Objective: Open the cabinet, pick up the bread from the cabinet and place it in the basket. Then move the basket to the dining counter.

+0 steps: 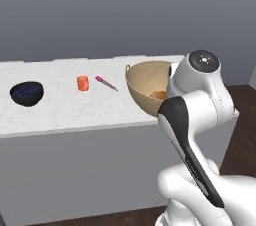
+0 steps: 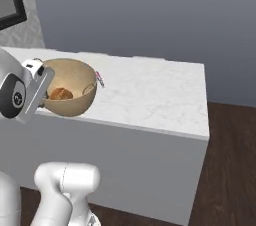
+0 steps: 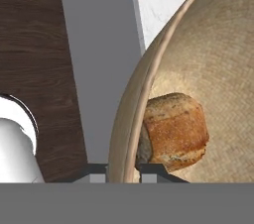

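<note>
tan and woven, the basket (image 3: 149, 94) has its rim squeezed tight between the two dark tips of the gripper (image 3: 124, 171). the bread (image 3: 176, 129), an orange-brown roll, sits inside the basket near that rim. the basket leans a bit at the near edge of the dining counter (image 1: 65, 105), which has a white marble top. farther along the counter lie a thin pink stick (image 1: 106, 82), a small orange cup (image 1: 83, 83) and a black and blue bowl (image 1: 26, 93).
</note>
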Robot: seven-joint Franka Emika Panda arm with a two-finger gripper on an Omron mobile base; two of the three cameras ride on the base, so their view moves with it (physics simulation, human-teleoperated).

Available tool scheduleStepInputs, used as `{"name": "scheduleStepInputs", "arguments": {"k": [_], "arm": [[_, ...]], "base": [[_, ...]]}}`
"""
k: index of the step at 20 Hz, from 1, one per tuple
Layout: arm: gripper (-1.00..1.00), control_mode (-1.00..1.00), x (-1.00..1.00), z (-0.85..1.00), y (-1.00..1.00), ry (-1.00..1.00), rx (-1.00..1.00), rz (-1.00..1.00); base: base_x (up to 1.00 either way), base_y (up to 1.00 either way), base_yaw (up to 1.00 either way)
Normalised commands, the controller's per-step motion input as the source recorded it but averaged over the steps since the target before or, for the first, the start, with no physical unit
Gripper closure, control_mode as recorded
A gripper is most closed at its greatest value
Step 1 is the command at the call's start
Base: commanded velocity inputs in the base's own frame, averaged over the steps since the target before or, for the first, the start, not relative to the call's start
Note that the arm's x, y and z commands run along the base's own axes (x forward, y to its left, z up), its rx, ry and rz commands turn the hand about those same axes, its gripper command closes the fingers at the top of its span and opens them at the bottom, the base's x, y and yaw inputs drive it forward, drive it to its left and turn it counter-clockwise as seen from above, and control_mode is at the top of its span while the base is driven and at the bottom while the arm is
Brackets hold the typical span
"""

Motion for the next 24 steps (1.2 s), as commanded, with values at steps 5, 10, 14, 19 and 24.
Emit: {"name": "scheduleStepInputs", "arguments": {"k": [5,10,14,19,24], "arm": [[1.00,1.00,0.00,0.00,0.00,0.00,0.00,0.00],[1.00,1.00,0.00,0.00,0.00,0.00,0.00,0.00],[1.00,-1.00,0.46,-0.22,-0.12,0.00,0.17,-0.10],[1.00,-1.00,1.00,-0.38,-0.08,0.04,0.19,-0.08],[1.00,-1.00,1.00,-0.82,0.00,0.12,0.04,-0.04]], "base": [[0.83,-0.19,-0.14],[0.21,-0.25,-0.12],[0.00,-0.06,-0.03],[0.00,0.00,0.00],[0.00,0.00,0.00]]}}
